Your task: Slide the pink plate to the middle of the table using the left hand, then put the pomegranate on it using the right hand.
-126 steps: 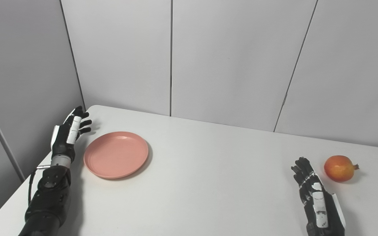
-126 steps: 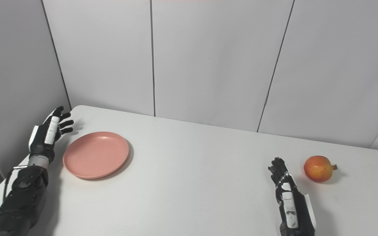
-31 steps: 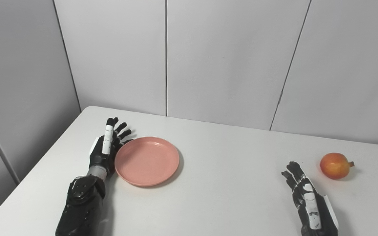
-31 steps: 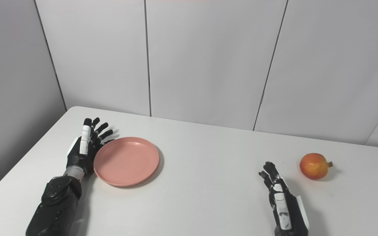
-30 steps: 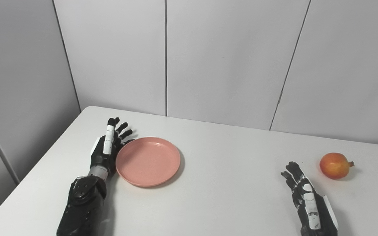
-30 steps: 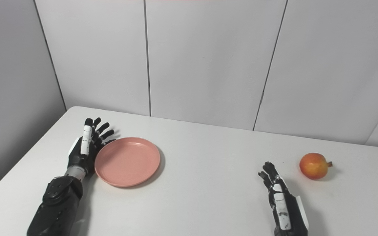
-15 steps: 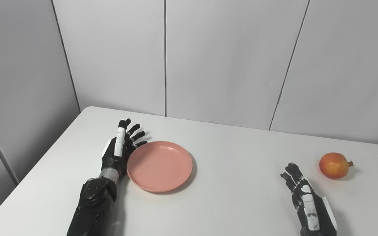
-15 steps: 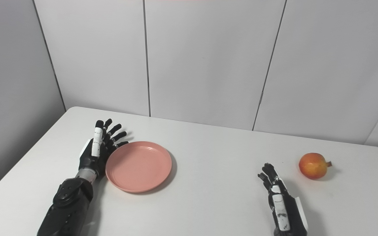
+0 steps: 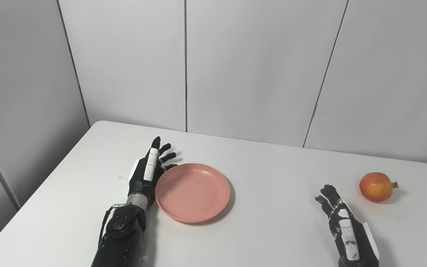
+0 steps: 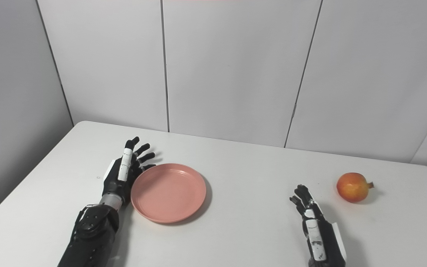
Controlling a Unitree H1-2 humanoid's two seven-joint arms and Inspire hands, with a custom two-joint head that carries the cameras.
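I cannot see the palm side of my left hand (image 9: 147, 173), which stands on its edge against the left rim of the pink plate (image 9: 193, 192), so the exact line of contact and the thumb are hidden from me. My right hand (image 10: 315, 226) is cut at the wrist by the bottom edge of both views, and its palm faces away, so its thumb is hidden too. The table (image 9: 265, 222) runs out of the picture at the bottom and at the right.
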